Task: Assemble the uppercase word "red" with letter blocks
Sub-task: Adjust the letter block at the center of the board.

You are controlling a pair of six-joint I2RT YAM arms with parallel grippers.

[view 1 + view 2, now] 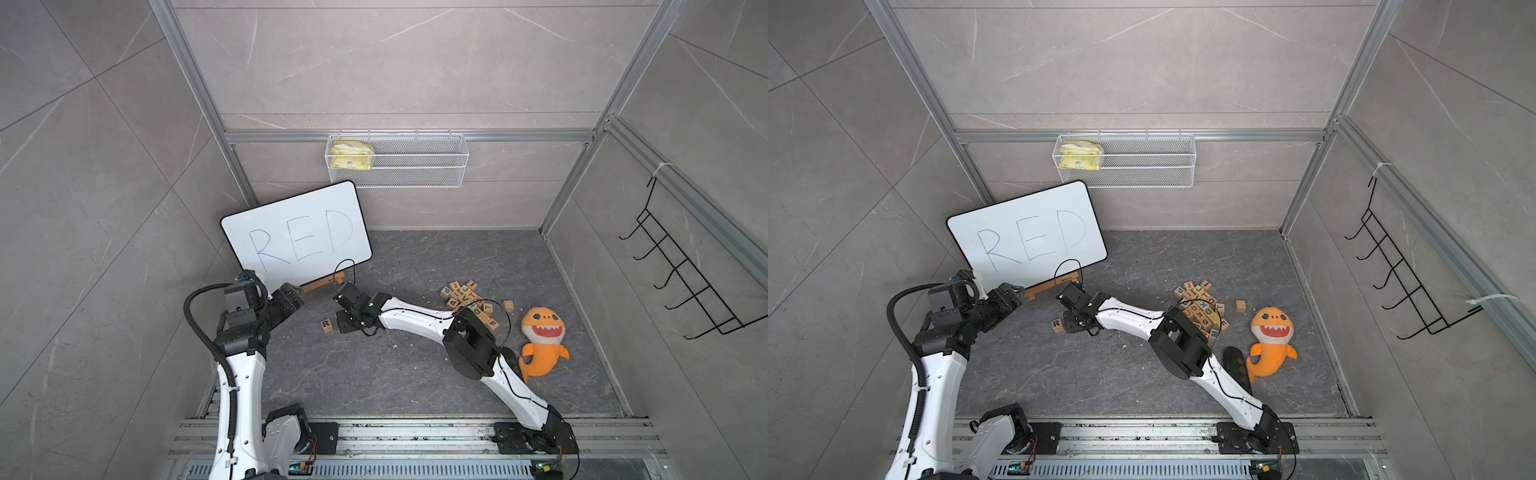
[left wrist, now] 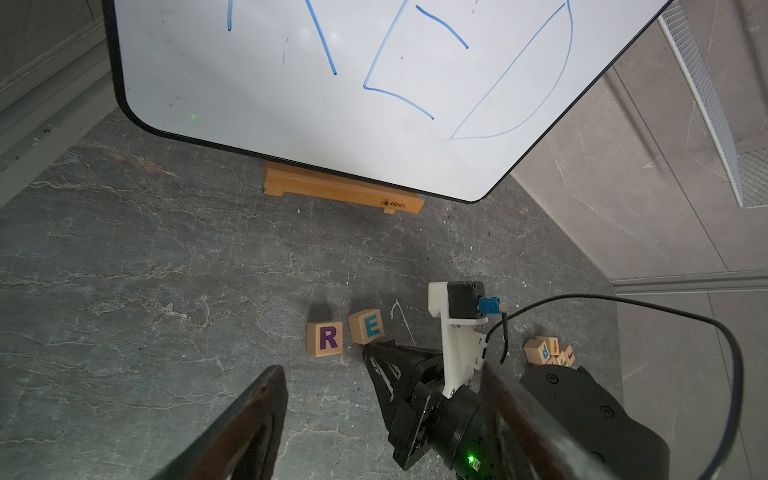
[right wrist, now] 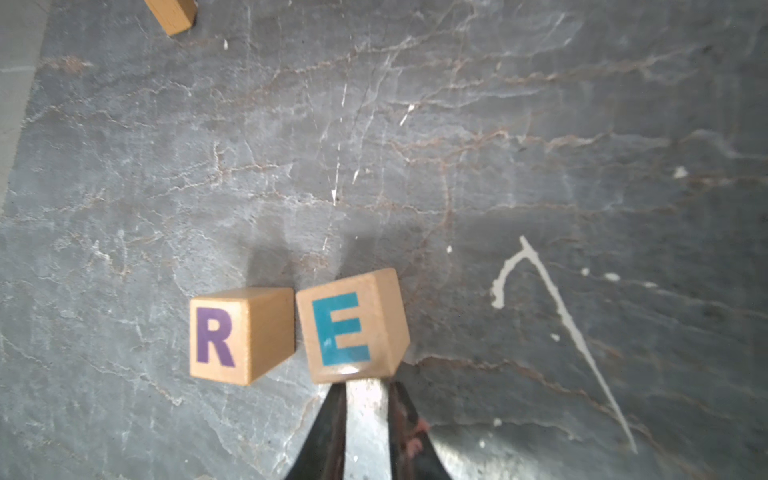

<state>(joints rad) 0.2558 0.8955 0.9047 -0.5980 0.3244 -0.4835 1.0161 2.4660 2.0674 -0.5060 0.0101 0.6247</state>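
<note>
**At lower centre of right wrist view: E beside R**

R block [image 3: 241,334] sits flat; E block [image 3: 353,326] just beside it, slightly skewed. Right gripper [image 3: 365,388] nearly closed, fingertips at E's near edge, gripping nothing. Left gripper [image 2: 374,415] raised, parted, empty.

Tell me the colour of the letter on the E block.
Teal blue, on light wood. The E block shows best in the right wrist view.

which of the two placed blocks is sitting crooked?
The E block: it is skewed against the squarely set R block beside it, and the right gripper tips sit right at its near edge.
</note>
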